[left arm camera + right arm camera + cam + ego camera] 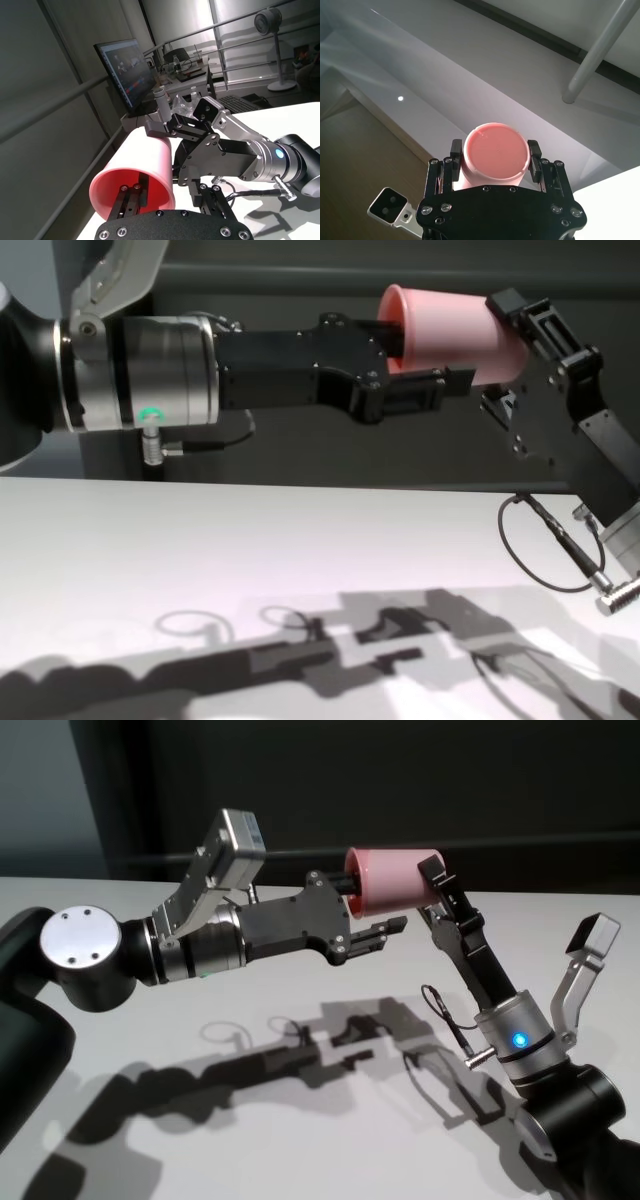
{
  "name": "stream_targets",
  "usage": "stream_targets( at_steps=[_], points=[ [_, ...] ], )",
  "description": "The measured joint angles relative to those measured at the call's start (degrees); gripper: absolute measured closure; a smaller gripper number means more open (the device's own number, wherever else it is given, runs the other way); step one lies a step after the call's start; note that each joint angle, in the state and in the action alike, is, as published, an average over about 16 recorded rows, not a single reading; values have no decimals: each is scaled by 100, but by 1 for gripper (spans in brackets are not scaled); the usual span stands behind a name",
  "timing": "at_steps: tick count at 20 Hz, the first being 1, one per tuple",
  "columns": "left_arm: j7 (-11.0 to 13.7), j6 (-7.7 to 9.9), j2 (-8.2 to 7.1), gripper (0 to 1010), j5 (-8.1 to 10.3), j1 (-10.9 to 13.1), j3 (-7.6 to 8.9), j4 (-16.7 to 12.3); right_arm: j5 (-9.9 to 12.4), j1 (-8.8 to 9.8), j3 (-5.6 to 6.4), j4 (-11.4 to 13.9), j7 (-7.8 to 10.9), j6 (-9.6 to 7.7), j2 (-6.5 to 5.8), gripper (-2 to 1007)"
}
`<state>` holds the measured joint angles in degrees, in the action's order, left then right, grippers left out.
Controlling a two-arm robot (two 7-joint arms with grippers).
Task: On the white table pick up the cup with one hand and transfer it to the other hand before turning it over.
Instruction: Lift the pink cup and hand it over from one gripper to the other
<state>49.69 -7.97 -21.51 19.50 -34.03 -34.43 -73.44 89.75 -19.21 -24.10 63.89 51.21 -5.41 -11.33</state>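
Note:
The pink cup (pixel 390 880) hangs in the air on its side above the white table (pixel 150 1140), rim towards my left arm. My right gripper (pixel 425 890) is shut on it near the base; the right wrist view shows the flat base (pixel 495 155) between both fingers. My left gripper (pixel 375 905) is open at the rim, one finger inside the cup (pixel 140 170) and the other finger (pixel 385 930) just below the wall, a little apart from it. The chest view shows the cup (pixel 450 330) between both grippers.
The table (pixel 200 560) below carries only the arms' shadows. A loose black cable (pixel 445 1015) hangs by my right wrist. Beyond the table, the left wrist view shows a monitor (pixel 125 70) and a cluttered desk.

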Motion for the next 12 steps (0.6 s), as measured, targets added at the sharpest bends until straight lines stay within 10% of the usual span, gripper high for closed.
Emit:
stream_targets(
  at_steps=[12],
  points=[
    [-7, -41, -100, 139, 43, 40, -32, -56, 1, 0, 0, 0, 0, 1, 0, 246]
  ],
)
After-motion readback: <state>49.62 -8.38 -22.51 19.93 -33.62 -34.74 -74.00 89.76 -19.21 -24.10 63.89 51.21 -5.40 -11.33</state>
